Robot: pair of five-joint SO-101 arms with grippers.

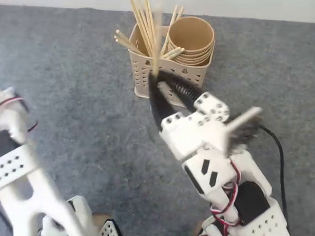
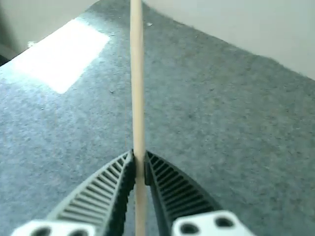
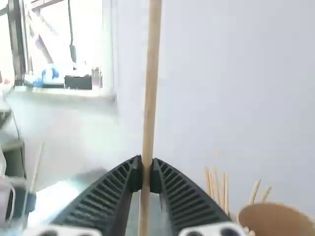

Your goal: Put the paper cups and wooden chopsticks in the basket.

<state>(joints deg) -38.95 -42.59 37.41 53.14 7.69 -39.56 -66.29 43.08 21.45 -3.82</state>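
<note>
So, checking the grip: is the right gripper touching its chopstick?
Touching: the right wrist view shows the right gripper clamped on the chopstick from both sides.

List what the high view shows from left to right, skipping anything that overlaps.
left arm → chopsticks standing in the basket → stacked paper cups → black cable

Readable text: none, nothing legible anywhere right now.
Basket [image 1: 141, 69]: plain beige wall with small cut-out holes, no lettering to read.
Paper cups [image 1: 192, 38]: bare brown inside and at the rims, no print to read.
Right arm's white housing [image 1: 198, 138]: a couple of dark slot shapes on it, and they're no letters or digits.
</note>
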